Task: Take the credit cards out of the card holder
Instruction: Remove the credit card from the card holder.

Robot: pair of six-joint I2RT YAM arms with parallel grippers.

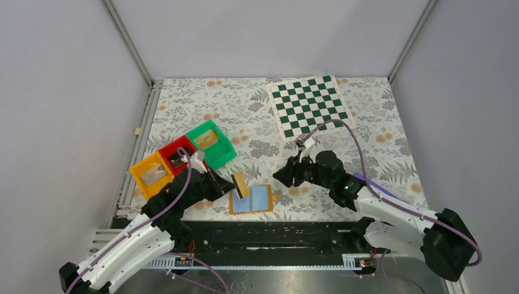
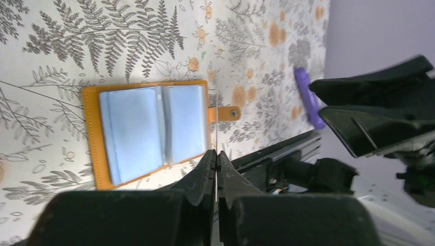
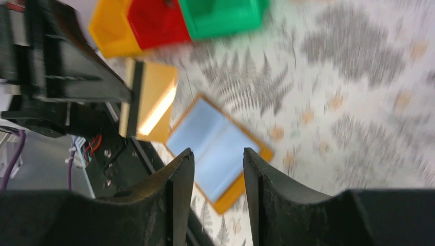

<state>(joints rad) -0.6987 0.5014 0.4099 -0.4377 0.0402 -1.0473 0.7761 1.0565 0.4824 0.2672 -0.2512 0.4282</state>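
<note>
The card holder (image 1: 252,199) lies open and flat near the table's front edge, pale blue inside with an orange border. It also shows in the left wrist view (image 2: 146,130) and the right wrist view (image 3: 215,146). My left gripper (image 1: 231,184) is shut on a tan-gold credit card (image 1: 240,185), held just above the holder's left edge. The card shows edge-on as a thin line (image 2: 217,123) in the left wrist view and as a gold face (image 3: 154,97) in the right wrist view. My right gripper (image 1: 283,177) is open and empty, a little right of the holder and above the table.
Orange (image 1: 150,173), red (image 1: 177,155) and green (image 1: 211,143) bins stand in a row left of the holder, each with something inside. A green-and-white chessboard (image 1: 309,105) lies at the back right. A purple object (image 1: 369,182) lies under the right arm.
</note>
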